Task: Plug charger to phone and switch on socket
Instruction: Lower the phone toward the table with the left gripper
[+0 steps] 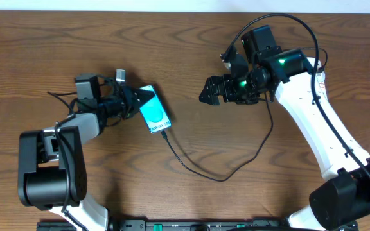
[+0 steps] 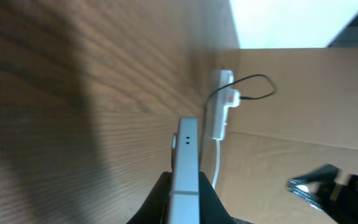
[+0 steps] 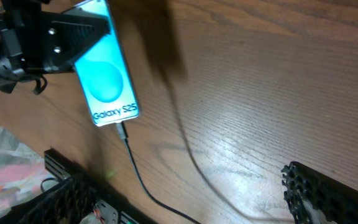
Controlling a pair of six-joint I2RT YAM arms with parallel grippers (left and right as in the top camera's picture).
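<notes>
My left gripper (image 1: 139, 101) is shut on the phone (image 1: 154, 112), holding it by its upper end well above the table at centre left. The turquoise screen (image 3: 107, 81) faces up, and the left wrist view shows the phone (image 2: 185, 149) edge-on between the black fingers (image 2: 157, 199). The charger cable (image 1: 223, 178) runs from its plug tip (image 3: 122, 129), which sits in the phone's lower end, in a loop toward the right arm. The white socket (image 2: 222, 106) lies further off on the table. My right gripper (image 1: 209, 90) hovers open and empty, right of the phone.
A black metal rail (image 3: 67, 180) runs along the table's front edge, with a crumpled pale wrapper (image 3: 5, 162) beside it. The right arm's white link (image 1: 313, 122) reaches over the right side of the table. Both right fingers show low in their own view.
</notes>
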